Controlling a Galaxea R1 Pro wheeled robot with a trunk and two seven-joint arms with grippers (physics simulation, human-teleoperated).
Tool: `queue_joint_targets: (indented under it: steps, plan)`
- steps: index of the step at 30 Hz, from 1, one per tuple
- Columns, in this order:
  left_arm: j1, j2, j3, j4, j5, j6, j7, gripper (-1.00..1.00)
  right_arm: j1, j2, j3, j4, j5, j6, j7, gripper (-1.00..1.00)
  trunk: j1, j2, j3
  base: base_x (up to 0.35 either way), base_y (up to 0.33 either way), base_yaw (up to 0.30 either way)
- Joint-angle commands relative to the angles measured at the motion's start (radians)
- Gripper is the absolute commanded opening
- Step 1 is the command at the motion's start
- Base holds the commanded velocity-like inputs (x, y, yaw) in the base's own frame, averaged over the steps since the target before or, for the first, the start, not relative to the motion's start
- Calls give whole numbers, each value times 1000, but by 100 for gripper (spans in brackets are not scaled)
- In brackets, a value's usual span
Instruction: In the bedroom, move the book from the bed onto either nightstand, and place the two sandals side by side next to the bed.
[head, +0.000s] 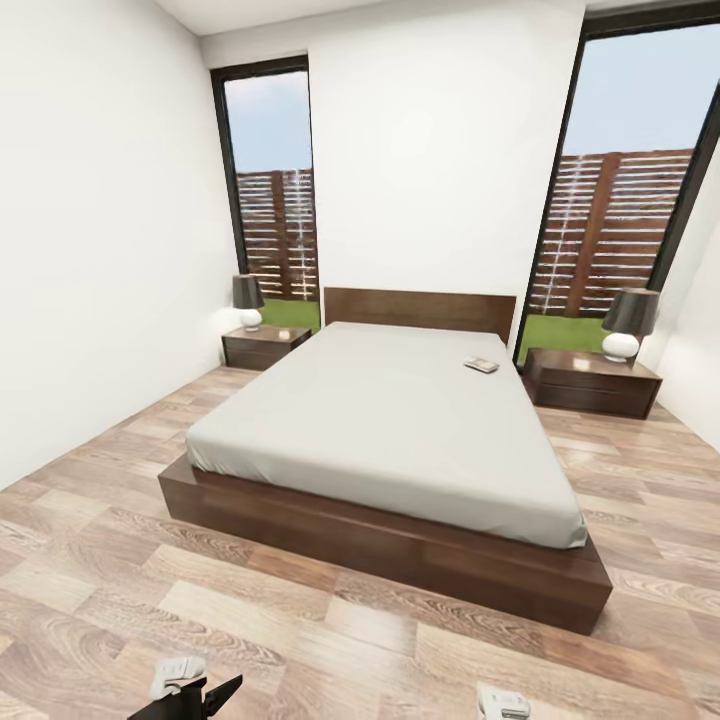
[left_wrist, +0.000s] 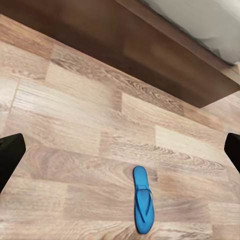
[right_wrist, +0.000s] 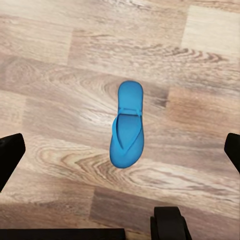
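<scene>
Book (head: 481, 364) on bed (head: 390, 420), nightstand (head: 592, 381) beside

Bare floor (head: 330, 640) fronts the bed (head: 400, 545).

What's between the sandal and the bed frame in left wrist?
Bare wood-plank floor only, between the sandal and the bed frame, left wrist view.

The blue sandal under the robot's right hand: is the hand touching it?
Apart. In the right wrist view the blue sandal lies flat on the wood floor, and the right hand's dark fingertips sit at the picture's edges with bare planks between.
</scene>
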Motion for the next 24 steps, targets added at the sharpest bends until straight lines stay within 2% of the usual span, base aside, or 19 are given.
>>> queue_joint_targets:
  steps: [1,17,21,24]
  plan:
    - [-1,0,1,0,9,10,-3,100,0,0,1,-2,-10,4,-3,100,4,-8,-4,0,0,0]
    - [-1,-1,-1,-1,10,12,-3,100,0,-2,-1,-1,-9,4,-3,100,65,-120,-54,0,0,0]
    - [-3,-10,-1,-5,10,14,-4,100,0,-3,-2,-1,-9,4,-3,100,81,-148,-67,0,0,0]
    - [-11,-26,-1,-9,9,15,-3,100,0,-3,-3,-1,-9,4,-3,100,92,-169,-76,0,0,0]
